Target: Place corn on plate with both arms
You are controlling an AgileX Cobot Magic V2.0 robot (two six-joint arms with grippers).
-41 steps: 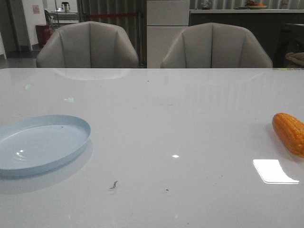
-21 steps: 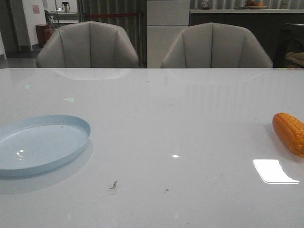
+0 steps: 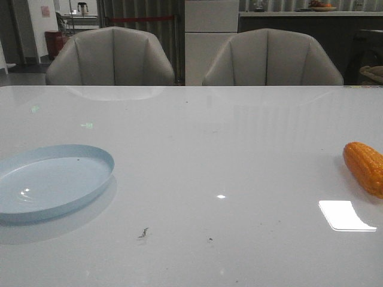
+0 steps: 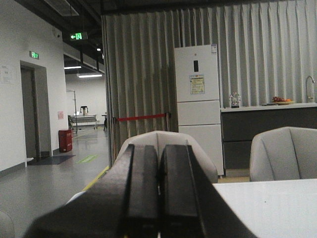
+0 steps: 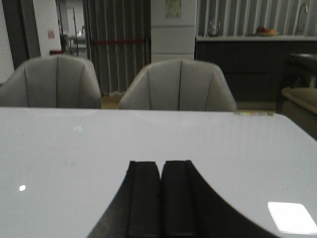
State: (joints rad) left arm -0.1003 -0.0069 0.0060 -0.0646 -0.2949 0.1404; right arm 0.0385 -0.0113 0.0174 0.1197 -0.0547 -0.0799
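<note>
The orange corn (image 3: 365, 167) lies on the white table at the far right edge of the front view. The pale blue plate (image 3: 90, 156) sits at the left, near the front, with nothing on it. Neither arm shows in the front view. In the left wrist view my left gripper (image 4: 159, 148) is shut and empty, pointing out over the table's far edge towards a chair. In the right wrist view my right gripper (image 5: 161, 164) is shut and empty above bare table. Corn and plate are out of both wrist views.
Two grey chairs (image 3: 111, 57) (image 3: 272, 58) stand behind the far table edge. A bright light reflection (image 3: 345, 215) lies on the table near the corn. A small dark speck (image 3: 143, 232) marks the table front of centre.
</note>
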